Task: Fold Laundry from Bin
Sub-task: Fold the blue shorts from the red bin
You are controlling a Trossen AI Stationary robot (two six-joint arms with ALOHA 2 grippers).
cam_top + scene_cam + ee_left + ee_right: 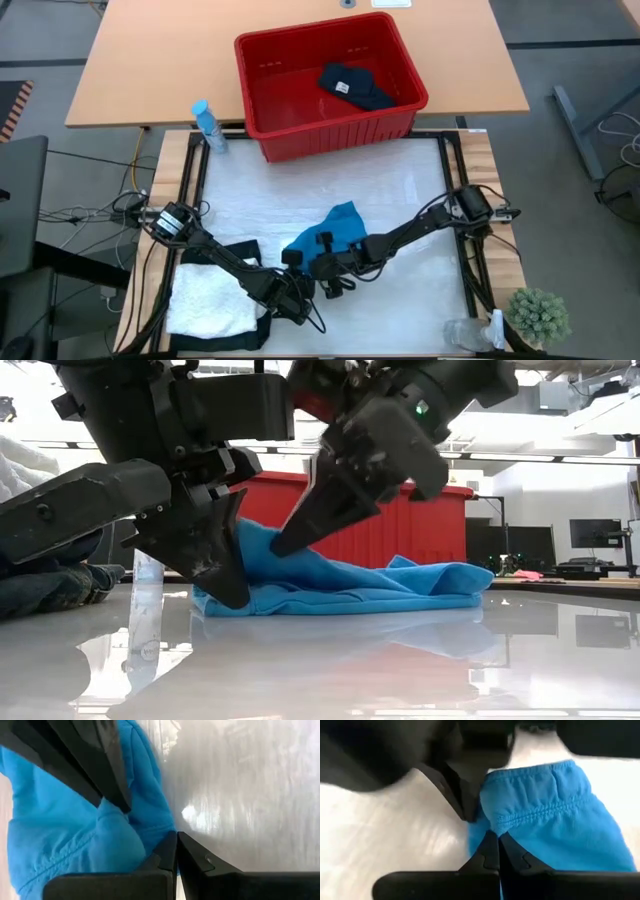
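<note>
Now both jaws are shut at the near edge of the blue cloth [338,232] on the table [400,190]: the right gripper [322,268] is pinched on its hem, the left gripper [303,288] just beside it. Well beyond them, a dark garment [356,86] is left in the bin [262,125].

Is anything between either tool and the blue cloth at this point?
No. Both tools, left and right, are shut on the near edge of the blue cloth, with nothing visible between.
</note>
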